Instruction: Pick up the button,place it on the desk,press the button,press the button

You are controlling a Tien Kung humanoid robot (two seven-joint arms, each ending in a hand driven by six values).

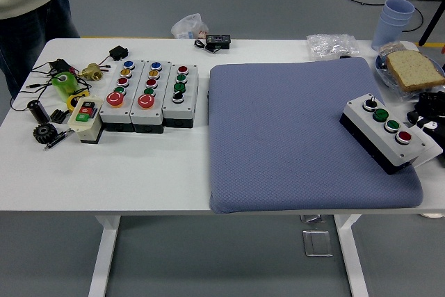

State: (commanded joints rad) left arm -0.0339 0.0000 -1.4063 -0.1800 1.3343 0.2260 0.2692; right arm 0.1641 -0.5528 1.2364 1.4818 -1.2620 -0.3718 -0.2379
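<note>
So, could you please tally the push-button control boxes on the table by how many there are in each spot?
Grey boxes in the row left of the blue pad: 3
Small beige box with red and green switches: 1
White four-button box on the blue pad: 1
Total: 5
</note>
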